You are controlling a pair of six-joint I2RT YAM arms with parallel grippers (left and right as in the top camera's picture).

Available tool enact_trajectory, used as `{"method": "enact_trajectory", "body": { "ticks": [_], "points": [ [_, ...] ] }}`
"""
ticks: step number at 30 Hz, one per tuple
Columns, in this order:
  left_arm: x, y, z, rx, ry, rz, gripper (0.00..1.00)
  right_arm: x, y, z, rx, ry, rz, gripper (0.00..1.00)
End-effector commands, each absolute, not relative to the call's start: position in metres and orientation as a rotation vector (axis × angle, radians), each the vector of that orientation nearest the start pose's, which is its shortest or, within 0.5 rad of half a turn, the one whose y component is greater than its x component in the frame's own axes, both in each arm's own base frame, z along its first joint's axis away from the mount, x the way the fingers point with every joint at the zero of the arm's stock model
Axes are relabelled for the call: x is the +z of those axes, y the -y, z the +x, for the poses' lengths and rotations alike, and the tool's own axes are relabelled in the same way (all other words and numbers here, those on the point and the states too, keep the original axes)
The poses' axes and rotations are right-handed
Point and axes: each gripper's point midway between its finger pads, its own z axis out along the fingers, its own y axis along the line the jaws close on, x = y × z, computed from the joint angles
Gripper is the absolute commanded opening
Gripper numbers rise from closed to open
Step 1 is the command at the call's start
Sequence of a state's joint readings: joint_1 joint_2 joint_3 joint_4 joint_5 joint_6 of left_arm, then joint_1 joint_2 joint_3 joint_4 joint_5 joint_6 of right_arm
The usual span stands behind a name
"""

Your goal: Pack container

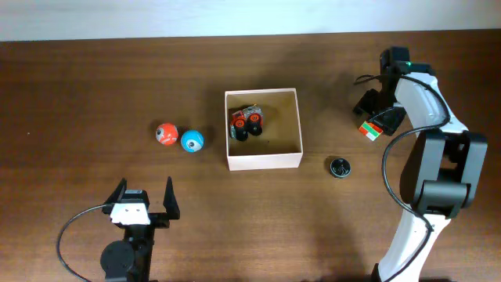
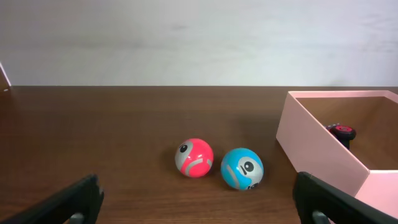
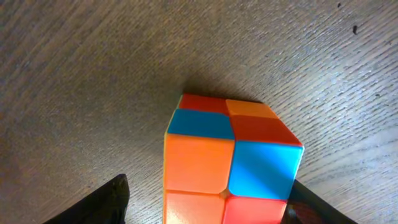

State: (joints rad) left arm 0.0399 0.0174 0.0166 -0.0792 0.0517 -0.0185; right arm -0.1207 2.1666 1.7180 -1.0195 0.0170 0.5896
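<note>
At the middle of the tabletop (image 1: 78, 86) stands the container (image 1: 263, 161), open-topped. A small toy car (image 1: 247, 124) with red and black wheels lies in its left half, and the right half shows bare cardboard. Well to its right, the right gripper (image 1: 376, 124) is down over a puzzle cube (image 3: 230, 158) of orange, blue and red tiles. In the right wrist view the jaws stand spread to either side of the cube. Bare wood shows between the cube and one finger, while the other finger looks to be at or very near the opposite face, so the gripper is open around the cube and not yet clamped. The step in hand seems to be taking this cube. To do it well, the jaws should be centred so that both pads meet flat faces together, since an off-centre close could twist or skid the cube on the smooth wood. The gripper should then lift clear of the container's near wall before travelling left, and release over the bare right half, away from the car. A small black round object (image 1: 339, 167) lies between cube and container, a little toward the robot. It sits low and off the straight line, but a dragged cube could knock it. On the container's far side a red ball (image 1: 166, 134) and a blue ball (image 1: 192, 140) rest just beside each other — both apt to roll. The left gripper (image 1: 143, 197) waits near them with its jaws wide apart and nothing between them.
</note>
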Motion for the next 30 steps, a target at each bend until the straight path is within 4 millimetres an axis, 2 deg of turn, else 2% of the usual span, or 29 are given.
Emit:
{"method": "enact_trajectory", "body": {
  "ticks": [1,5,9,13,19,23,26,27,29,30],
  "points": [
    [0.155,-0.003,0.246,-0.009,-1.654,-0.007,0.99,0.033,0.054,0.437,0.018,-2.853,1.046,0.62],
    [0.155,-0.003,0.246,-0.008,-1.654,-0.008,0.99,0.033,0.054,0.437,0.018,-2.853,1.047,0.41],
    [0.155,-0.003,0.246,-0.008,-1.654,-0.008,0.99,0.033,0.057,0.436,-0.007,-2.849,1.047,0.33],
    [0.155,-0.003,0.246,-0.008,-1.654,-0.008,0.99,0.038,0.058,0.436,-0.02,-2.851,1.046,0.33],
    [0.155,-0.003,0.246,-0.009,-1.654,-0.007,0.99,0.088,0.048,0.449,-0.015,-2.849,0.953,0.33],
    [0.155,-0.003,0.246,-0.009,-1.654,-0.008,0.99,0.132,0.021,0.459,0.008,-2.837,0.832,0.34],
    [0.155,-0.003,0.246,-0.008,-1.654,-0.008,0.99,0.16,-0.01,0.465,0.034,-2.825,0.714,0.34],
    [0.155,-0.003,0.246,-0.008,-1.654,-0.008,0.99,0.169,-0.026,0.466,0.048,-2.819,0.661,0.34],
    [0.155,-0.003,0.246,-0.008,-1.654,-0.008,0.99,0.177,-0.048,0.468,0.065,-2.814,0.594,0.34],
    [0.155,-0.003,0.246,-0.009,-1.655,-0.008,0.99,0.179,-0.065,0.467,0.077,-2.816,0.542,0.35]
  ]
}}
